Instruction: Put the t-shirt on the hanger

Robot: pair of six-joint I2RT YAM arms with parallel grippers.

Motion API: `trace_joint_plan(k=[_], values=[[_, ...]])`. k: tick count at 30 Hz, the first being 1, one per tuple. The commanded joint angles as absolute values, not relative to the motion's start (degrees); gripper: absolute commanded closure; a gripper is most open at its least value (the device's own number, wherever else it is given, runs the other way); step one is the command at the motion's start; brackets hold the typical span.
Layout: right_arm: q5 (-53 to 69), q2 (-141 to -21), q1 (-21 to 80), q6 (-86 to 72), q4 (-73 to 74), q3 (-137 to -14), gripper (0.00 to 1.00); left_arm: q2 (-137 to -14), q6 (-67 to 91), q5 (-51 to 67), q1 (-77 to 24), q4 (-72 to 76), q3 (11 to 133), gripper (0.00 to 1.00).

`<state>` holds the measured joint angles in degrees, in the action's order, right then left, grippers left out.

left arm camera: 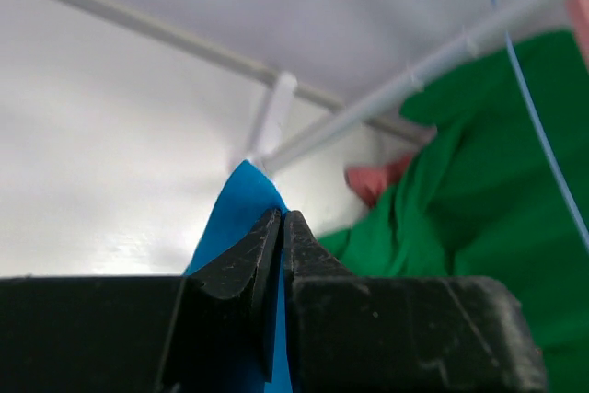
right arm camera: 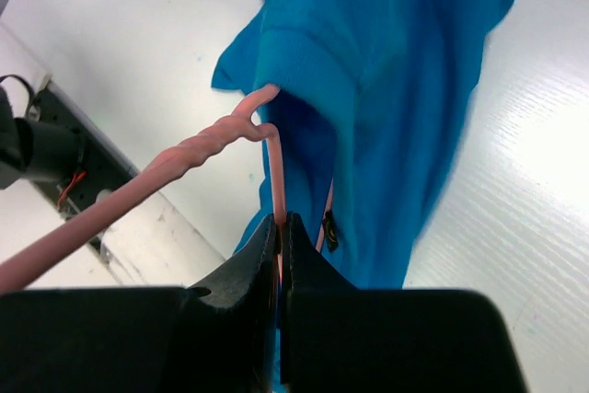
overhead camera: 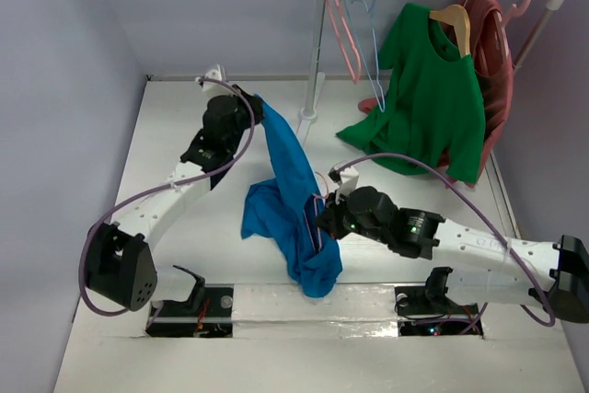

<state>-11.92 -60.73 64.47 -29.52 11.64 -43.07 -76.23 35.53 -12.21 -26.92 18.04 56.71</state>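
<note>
Dressing step in hand: left gripper (left arm camera: 282, 218) clamped tight on the t-shirt (overhead camera: 287, 167), held aloft; right gripper (right arm camera: 279, 221) pinching the hanger (right arm camera: 193, 156) against it; next move probably needs cloth drawn over wire.

The left arm (overhead camera: 175, 186) extends from the lower left of the frame toward the upper centre. The left gripper (overhead camera: 259, 113) has its jaws clamped on a fold of the t-shirt (overhead camera: 287, 167). The right arm (overhead camera: 479, 246) reaches from the lower right, held low, to the frame centre. The right gripper (overhead camera: 322, 220) has its jaws pressed together on the wire of the hanger (right arm camera: 184, 161).
</note>
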Motion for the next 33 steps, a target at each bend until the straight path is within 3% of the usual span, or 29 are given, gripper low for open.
trace_joint_plan(k=[1,9,18,29,32,33], values=[[-8.6,-58.1,64.2,-28.8,14.0,-43.3,1.00,-75.4,33.0,-12.4,-23.5,15.6,63.8,1.00],[-4.5,-54.0,64.2,-27.2,23.4,-48.6,1.00,-75.1,29.7,-14.1,-18.6,11.6,67.8,1.00],[-9.9,-52.1,65.7,-20.7,43.6,-76.9,1.00,-71.6,29.4,-12.6,-18.5,7.4,70.2,1.00],[-15.2,-49.7,65.7,-26.2,60.1,-80.2,1.00,-62.9,25.0,-12.9,-18.0,-1.7,70.0,1.00],[-18.5,-51.1,65.7,-28.0,64.9,-80.8,1.00,-58.5,23.0,-11.5,-18.0,-3.0,68.9,0.84],[-18.5,-51.2,65.7,-28.5,65.2,-80.1,1.00,-57.5,22.4,-10.9,-18.0,-3.5,68.4,0.74]])
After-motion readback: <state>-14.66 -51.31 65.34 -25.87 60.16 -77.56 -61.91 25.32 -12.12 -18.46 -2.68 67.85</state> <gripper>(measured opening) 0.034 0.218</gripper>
